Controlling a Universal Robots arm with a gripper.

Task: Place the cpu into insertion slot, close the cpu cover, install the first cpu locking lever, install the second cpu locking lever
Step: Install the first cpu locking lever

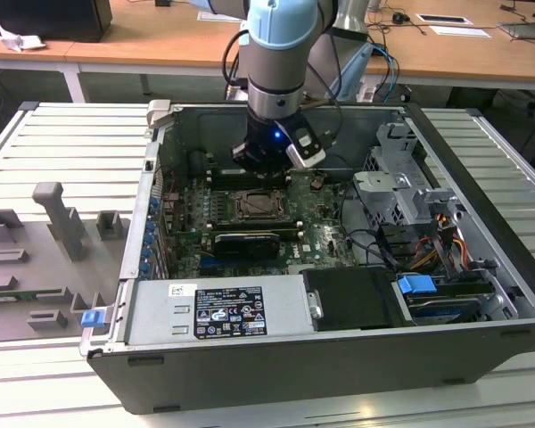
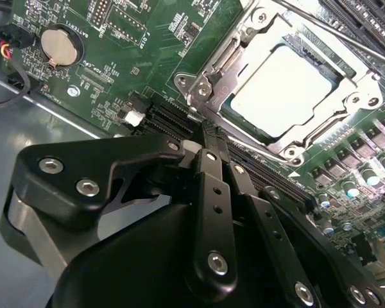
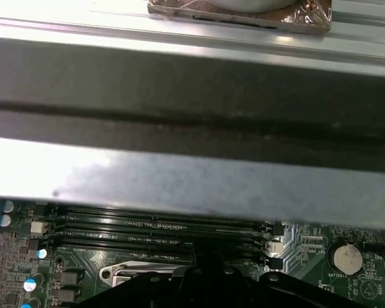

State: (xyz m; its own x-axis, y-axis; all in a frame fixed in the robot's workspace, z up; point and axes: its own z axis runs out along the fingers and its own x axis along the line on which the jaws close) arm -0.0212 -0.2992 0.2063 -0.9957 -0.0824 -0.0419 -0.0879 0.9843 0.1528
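Note:
The cpu (image 2: 283, 90) lies flat in the insertion slot (image 2: 277, 136), its pale face showing through the cut-out of the cpu cover (image 2: 213, 69), which is down over it. A thin metal lever rod (image 2: 346, 35) runs along one side of the socket, beside the memory slots. My gripper (image 2: 205, 131) hangs just off the socket's corner with its black fingers (image 2: 212, 186) together, shut on nothing I can see. In the exterior view the gripper (image 1: 264, 166) is low inside the case, just behind the socket (image 1: 259, 206).
The open computer case (image 1: 276, 374) stands on a slatted table. A black expansion card (image 1: 246, 242) sits in front of the socket, the memory slots (image 3: 154, 224) behind it, a coin battery (image 2: 59, 46) nearby. Drive cages and cables (image 1: 410, 205) fill the exterior view's right.

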